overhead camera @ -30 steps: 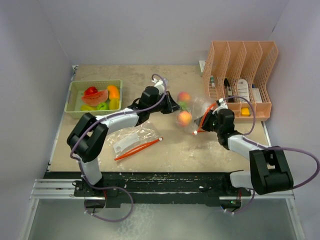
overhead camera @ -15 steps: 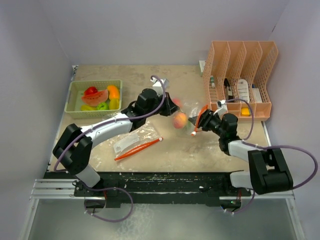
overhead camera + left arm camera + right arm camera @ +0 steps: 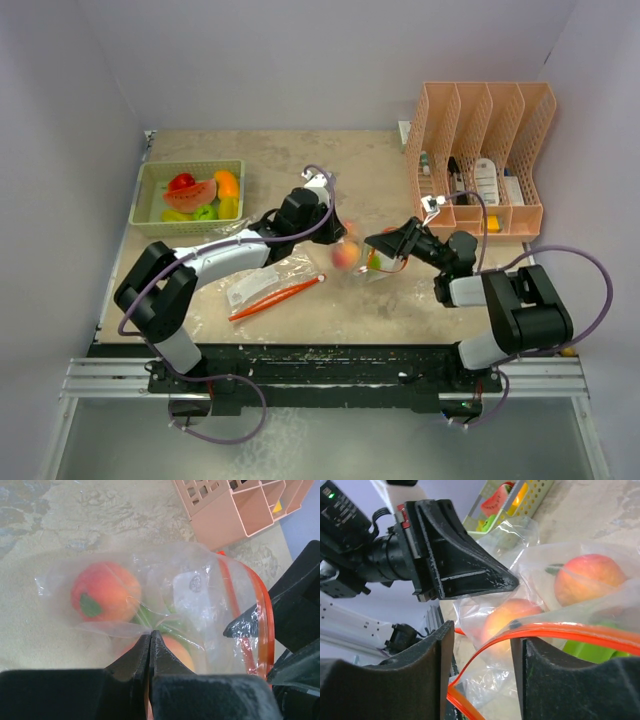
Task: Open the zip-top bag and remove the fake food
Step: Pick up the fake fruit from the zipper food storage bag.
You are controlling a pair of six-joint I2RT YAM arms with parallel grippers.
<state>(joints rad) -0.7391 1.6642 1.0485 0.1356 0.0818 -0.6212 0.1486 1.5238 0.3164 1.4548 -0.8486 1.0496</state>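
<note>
Laid out on a worn tan bench (image 3: 300,150), with a peach-coloured slotted plastic file rack (image 3: 480,130) at the far right and a pale green plastic basket (image 3: 190,165) of toy produce at the far left.

Near the middle, between both arms: a clear zip-top plastic bag (image 3: 368,258). Cannot tell whether lifted or resting.

Gripped from the left by the left end effector (image 3: 150,637), pressed together on a fold of the film. Met from the right by the right end effector (image 3: 482,640), spread apart across the orange zip strip (image 3: 560,630). Cannot tell whether hooking the rim or merely beside it.

Inside the bag: two glossy peach-coloured toy fruits (image 3: 105,591) and a green toy piece (image 3: 590,650).

Judged to be mid-opening. Mouth seemingly parted a little, though hard to confirm, and no removal begun.

Next, probably: hold the left pinch firm, secure the zip rim on the right, then draw it away rightward to widen the mouth. Only after that, reach in for the nearest peach or tip it out.
</note>
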